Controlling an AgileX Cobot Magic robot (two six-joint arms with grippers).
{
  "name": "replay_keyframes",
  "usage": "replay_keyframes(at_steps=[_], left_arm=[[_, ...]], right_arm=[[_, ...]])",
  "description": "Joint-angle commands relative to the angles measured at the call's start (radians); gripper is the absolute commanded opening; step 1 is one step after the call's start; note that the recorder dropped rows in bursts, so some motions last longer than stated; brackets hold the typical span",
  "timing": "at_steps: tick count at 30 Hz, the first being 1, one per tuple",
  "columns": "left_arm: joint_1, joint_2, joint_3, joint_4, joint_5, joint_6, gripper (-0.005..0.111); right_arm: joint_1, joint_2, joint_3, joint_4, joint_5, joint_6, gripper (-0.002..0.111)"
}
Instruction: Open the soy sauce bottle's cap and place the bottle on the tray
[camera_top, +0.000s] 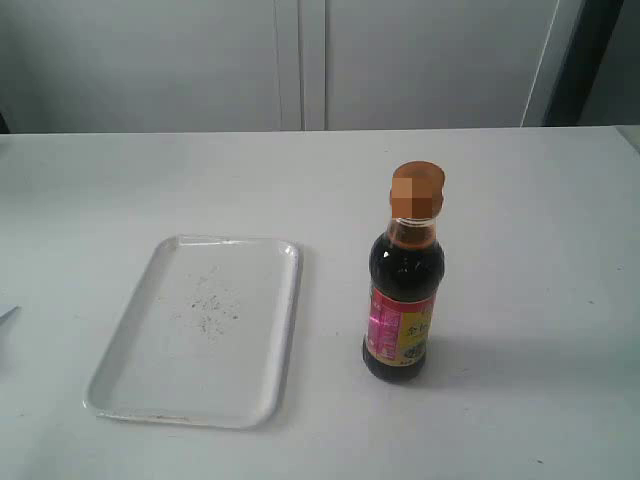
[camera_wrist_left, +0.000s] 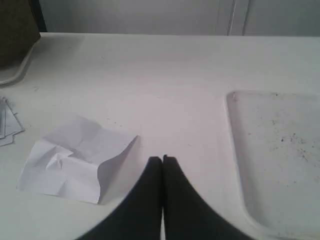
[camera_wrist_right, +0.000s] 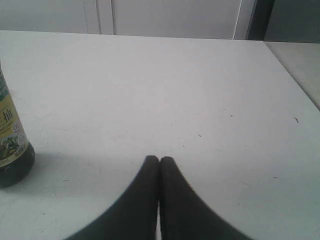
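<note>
Soy sauce bottle (camera_top: 403, 300) standing upright on the white tabletop (camera_top: 520, 220), right of center, dark liquid up to the neck, pink and yellow label facing the near side. Cap (camera_top: 416, 190) on top, golden-brown, blurred out so can't tell whether the lid is flipped up or down. Tray (camera_top: 140, 350) lying flat to the left of the bottle, just beside it but not touching, white with rounded corners and dark specks scattered across the middle.

Left gripper (camera_wrist_left: 162, 159) hovering over bare tabletop, black fingers pressed together, holding nothing. Crumpled sheet of white paper (camera_wrist_left: 75, 162) on its left side, the tray's edge on its right. A few more paper scraps (camera_wrist_left: 7, 125) further left.

Right gripper (camera_wrist_right: 159, 159) also closed tight on nothing, fingers touching, over bare tabletop to the right of the bottle, well apart from it. Only the lower part of the bottle showing at the edge of that wrist view.

Neither gripper visible in the exterior view.
</note>
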Motion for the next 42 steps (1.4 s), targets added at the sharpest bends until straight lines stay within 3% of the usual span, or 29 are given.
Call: replay_keyframes(at_steps=[1,14,19,28,30,33,35,42], left_arm=[[0.003,-0.004,0.003,-0.019,-0.044,-0.01,0.0],[0.001,-0.004,0.003,-0.015,-0.295,-0.04,0.0],[0.001,0.007,-0.067,0.034,-0.292,-0.04,0.0],[0.001,0.306,-0.234,0.07,-0.314,-0.053,0.0],[0.0,0.401,-0.265,0.193,-0.349,-0.156,0.0],[0.0,0.507,-0.275,0.513,-0.519,-0.449,0.0],[0.0,0.567,-0.29,0.629,-0.591,-0.562,0.0],[0.0,0.769,-0.326,0.727,-0.766,-0.625,0.0]], right_arm=[[-0.006,-0.006,0.004,0.0,-0.002,0.003,0.0],[-0.006,-0.006,0.004,-0.001,0.0,0.003,0.0],[-0.006,-0.006,0.004,-0.001,0.0,0.003,0.0],[-0.006,-0.006,0.004,-0.001,0.0,0.041,0.0],[-0.006,-0.006,0.004,-0.001,0.0,0.041,0.0],[-0.006,-0.006,0.004,-0.001,0.0,0.041,0.0],[-0.006,-0.006,0.004,-0.001,0.0,0.041,0.0],[-0.006,-0.006,0.004,-0.001,0.0,0.041,0.0]])
